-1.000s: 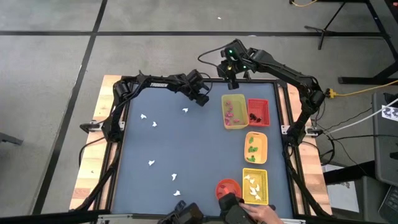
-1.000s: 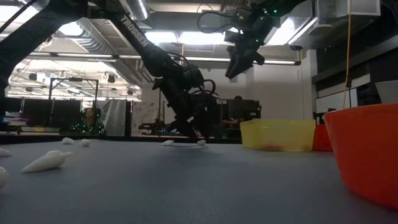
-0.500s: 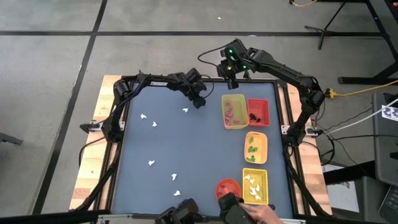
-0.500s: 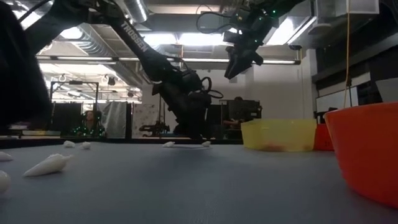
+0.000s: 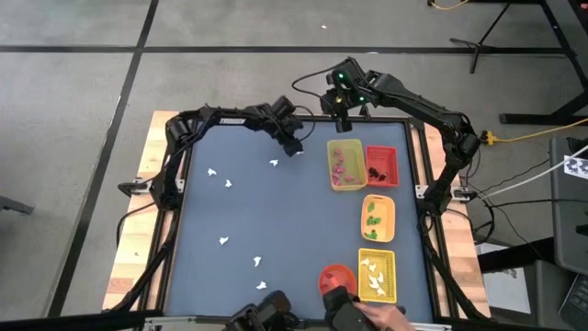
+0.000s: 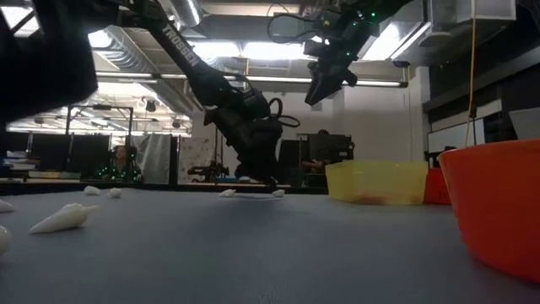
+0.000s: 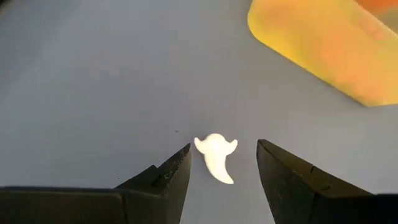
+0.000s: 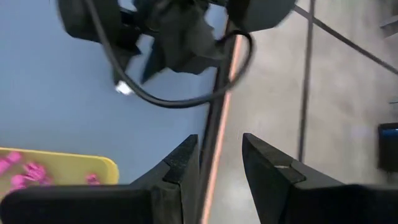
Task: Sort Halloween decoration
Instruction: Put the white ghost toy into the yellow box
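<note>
Wide bare counter (image 5: 276,211) at centre, dotted only with white ghosts (image 5: 227,182). Right edge blocked by yellow tray (image 5: 345,165), red tray (image 5: 380,166), orange tray (image 5: 377,217), near yellow tray (image 5: 377,274), red-orange bowl (image 5: 334,276).

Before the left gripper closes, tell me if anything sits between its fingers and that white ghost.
Nothing visible does. The left gripper is open, its fingers on either side of the white ghost, which lies alone on bare table. The yellow tray sits farther off.

2 black jointed arms, looped black cables, green light on right arm (image 5: 342,75)
</note>
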Controlling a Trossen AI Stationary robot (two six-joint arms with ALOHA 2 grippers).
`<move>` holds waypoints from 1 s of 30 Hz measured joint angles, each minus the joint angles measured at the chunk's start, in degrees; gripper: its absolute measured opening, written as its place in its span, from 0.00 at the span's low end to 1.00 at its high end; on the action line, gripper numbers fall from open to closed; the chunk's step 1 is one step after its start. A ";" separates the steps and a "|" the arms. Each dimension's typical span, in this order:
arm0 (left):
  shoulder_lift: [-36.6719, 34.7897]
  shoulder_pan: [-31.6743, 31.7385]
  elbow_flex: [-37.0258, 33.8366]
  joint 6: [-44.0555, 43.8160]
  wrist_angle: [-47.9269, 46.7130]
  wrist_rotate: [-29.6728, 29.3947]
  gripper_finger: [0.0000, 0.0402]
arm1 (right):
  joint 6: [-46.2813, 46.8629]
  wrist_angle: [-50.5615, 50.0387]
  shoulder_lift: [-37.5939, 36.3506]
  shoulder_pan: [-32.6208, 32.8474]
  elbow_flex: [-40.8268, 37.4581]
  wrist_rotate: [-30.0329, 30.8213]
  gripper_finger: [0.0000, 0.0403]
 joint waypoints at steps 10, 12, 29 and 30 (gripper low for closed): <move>-8.74 1.68 -0.01 1.52 -9.35 -0.36 0.42 | 2.45 -0.32 0.00 0.07 0.00 -8.15 0.30; -11.62 1.72 -0.02 3.23 -13.03 -1.16 0.42 | 2.50 -0.32 0.00 0.07 0.00 -8.15 0.30; -36.13 -11.49 -9.83 2.80 -19.59 -9.77 0.42 | 8.32 -1.15 4.63 3.18 0.00 -8.04 0.41; -37.20 -12.68 -11.86 1.62 -17.99 -10.65 0.42 | 8.31 -0.96 5.40 3.90 0.00 -8.04 0.44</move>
